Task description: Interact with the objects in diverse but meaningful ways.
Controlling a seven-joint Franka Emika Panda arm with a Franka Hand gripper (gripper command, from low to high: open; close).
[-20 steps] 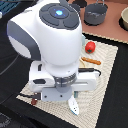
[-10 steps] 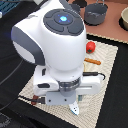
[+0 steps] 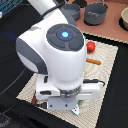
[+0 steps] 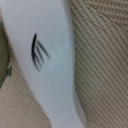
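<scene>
The arm has been lowered further onto the woven mat over the last second. The white fish fills the wrist view, so a grasp seems near. The gripper is open. The red ball lies at two o'clock.

Nothing readable anywhere, no text, brand or numbers, just a few dark curved strokes drawn on the white fish-like piece in the wrist view, which aren't letters.
</scene>
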